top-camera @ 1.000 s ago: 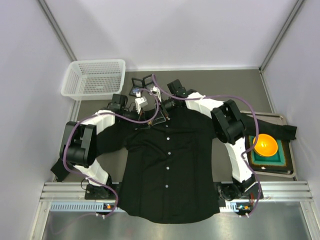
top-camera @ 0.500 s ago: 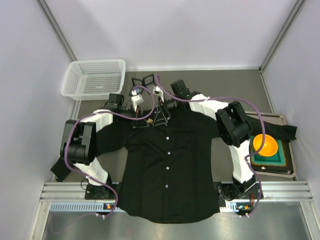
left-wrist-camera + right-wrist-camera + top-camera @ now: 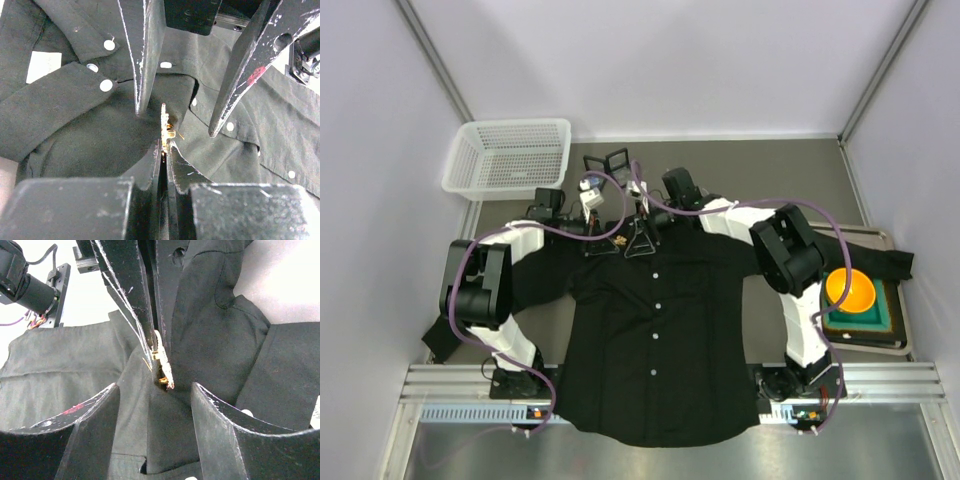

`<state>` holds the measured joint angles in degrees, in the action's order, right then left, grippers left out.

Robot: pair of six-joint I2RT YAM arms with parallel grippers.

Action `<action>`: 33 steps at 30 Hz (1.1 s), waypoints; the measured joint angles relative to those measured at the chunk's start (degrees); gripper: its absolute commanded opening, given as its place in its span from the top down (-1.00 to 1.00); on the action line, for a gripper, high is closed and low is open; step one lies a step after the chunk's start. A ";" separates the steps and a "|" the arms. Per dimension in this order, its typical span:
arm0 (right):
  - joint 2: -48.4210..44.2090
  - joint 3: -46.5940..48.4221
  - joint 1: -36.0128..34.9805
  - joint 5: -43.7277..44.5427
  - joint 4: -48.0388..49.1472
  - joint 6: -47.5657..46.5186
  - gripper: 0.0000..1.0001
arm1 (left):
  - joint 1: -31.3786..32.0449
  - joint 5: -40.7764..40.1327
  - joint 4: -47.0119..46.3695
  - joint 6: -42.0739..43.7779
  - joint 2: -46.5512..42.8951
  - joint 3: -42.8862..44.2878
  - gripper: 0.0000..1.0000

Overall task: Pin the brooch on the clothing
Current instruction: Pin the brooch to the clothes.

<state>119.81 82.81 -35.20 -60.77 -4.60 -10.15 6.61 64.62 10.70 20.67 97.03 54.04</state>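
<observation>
**Top external view: two grippers meet at the shirt collar**

In the top external view the shirt (image 3: 655, 340) lies flat, front up, on the table (image 3: 770, 170), with its collar on the side far from the arm bases. The left gripper (image 3: 608, 243) and the right gripper (image 3: 638, 245) stand just beside each other at the collar. A small gold spot, the brooch (image 3: 620, 241), shows between them. A white basket (image 3: 507, 155) stands at the far left. A tray (image 3: 868, 343) with an orange bowl (image 3: 850, 290) is at the right, and one sleeve lies across it.

In the left wrist view the left gripper (image 3: 166, 147) has its jaws pressed almost together, and they pinch the brooch (image 3: 165, 125). The brooch stands on edge over the dark cloth beside the collar. The fingers (image 3: 145, 55) of the right gripper come from above, wide apart, one at each side of the brooch and not touching it.

In the right wrist view the right gripper (image 3: 156, 387) is spread wide and holds nothing. Beyond its fingers the left gripper clamps the brooch (image 3: 162, 367) at a fold of the shirt (image 3: 215, 340). Whether the pin goes through the cloth, I cannot tell.
</observation>
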 measured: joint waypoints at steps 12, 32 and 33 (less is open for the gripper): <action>-2.97 -1.92 0.00 -0.13 9.31 5.27 -0.12 | -0.22 1.27 -3.72 -2.34 -0.66 -1.46 1.00; -3.04 -1.92 -1.18 4.02 7.74 2.47 0.30 | -0.22 1.64 -6.58 -4.96 -0.98 -2.21 1.00; -3.04 -1.92 -1.25 4.35 7.67 2.27 0.37 | -0.22 1.64 -6.84 -5.22 -0.98 -2.21 1.00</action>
<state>116.77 80.88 -36.45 -56.42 3.07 -7.88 6.39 66.26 3.86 15.44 96.05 51.83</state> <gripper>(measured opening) 0.370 0.077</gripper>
